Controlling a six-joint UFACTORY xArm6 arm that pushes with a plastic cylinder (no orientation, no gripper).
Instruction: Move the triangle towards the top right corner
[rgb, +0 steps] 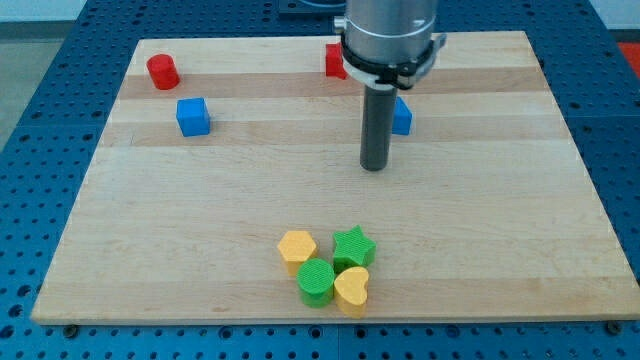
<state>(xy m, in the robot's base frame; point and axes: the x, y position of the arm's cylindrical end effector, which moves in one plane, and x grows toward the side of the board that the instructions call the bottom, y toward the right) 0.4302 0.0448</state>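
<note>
Viewing the camera view, you find my tip (374, 166) near the board's centre, beside the blue block (402, 116), probably the triangle, partly hidden behind the rod; no gripper exists to report. Push it toward the top right corner.

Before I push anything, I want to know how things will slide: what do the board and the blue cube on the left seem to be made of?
The board looks like pale wood with a smooth, matte finish: grain and plank strips show. The blue cube looks like moulded plastic, uniform in colour with a slight sheen, though painted wood can't be ruled out. My tip is far to its right.
</note>
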